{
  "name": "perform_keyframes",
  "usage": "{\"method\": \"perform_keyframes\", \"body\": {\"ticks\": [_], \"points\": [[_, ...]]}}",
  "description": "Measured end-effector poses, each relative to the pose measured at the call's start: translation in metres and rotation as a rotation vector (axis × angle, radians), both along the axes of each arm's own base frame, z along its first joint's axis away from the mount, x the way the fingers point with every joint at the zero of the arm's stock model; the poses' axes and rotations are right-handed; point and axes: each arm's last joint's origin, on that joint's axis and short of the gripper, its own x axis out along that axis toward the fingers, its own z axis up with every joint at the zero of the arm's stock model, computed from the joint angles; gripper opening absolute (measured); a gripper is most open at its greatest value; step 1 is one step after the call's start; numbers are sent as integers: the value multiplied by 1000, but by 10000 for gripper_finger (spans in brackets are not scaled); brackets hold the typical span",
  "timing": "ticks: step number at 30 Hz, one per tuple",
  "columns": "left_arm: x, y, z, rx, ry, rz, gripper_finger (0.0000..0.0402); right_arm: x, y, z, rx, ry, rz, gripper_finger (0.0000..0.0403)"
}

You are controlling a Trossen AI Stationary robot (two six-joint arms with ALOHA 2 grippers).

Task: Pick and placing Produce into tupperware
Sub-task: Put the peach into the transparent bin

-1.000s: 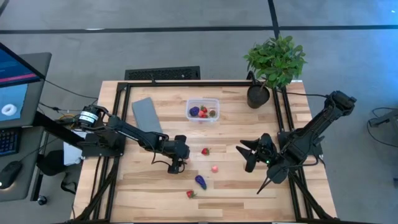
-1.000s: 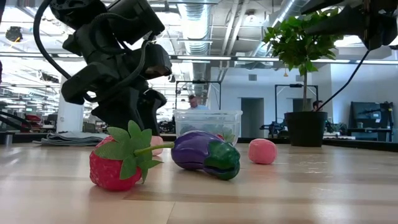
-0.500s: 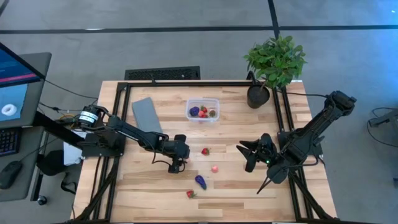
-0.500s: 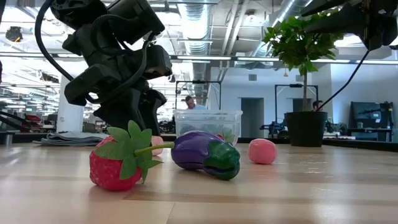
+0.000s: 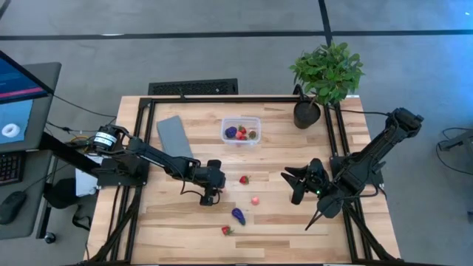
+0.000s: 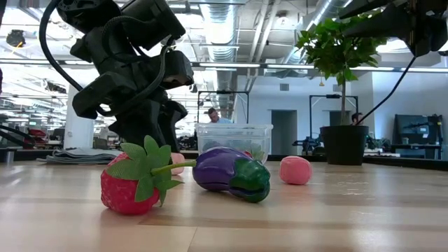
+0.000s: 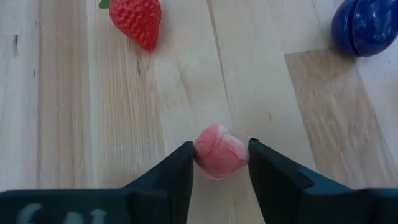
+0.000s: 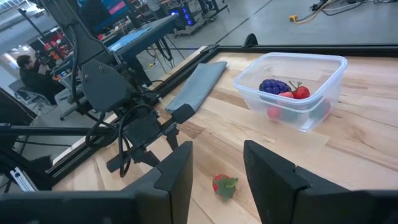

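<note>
From above, your left gripper [image 5: 210, 198] sits at the wooden tabletop's [image 5: 281, 229] centre; the small clear plastic rectangular tub [image 5: 241, 131], holding produce, lies at its 12 o'clock. Your right gripper [image 5: 290, 186] waits at 3 o'clock.

At table height, a red toy strawberry [image 6: 131, 183] and a purple toy eggplant [image 6: 230, 173] lie in front.

Your left wrist shows the jaws closing on a pale pink toy fruit [image 7: 219, 151].

Your right wrist shows those jaws parted, holding nothing.

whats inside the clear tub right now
The clear tub holds a dark purple piece, red strawberries and a pinkish piece low down. Whatever lies beneath these is covered, so the full count cannot be told.
</note>
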Motion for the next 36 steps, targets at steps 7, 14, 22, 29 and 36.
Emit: {"method": "perform_keyframes", "body": {"ticks": [7,14,22,29,36], "points": [[0,0,0,-2,0,3,115,0,0,0,0,0,0,164],[1,0,1,12,-15,18,115,0,0,0,0,0,0,164],[8,7,10,-37,-108,84,114,0,0,0,0,0,0,164],[10,25,37,-52,-240,153,114,0,0,-1,6,9,11,164],[8,61,72,-41,-422,260,114,0,0,-1,7,10,13,164]]}}
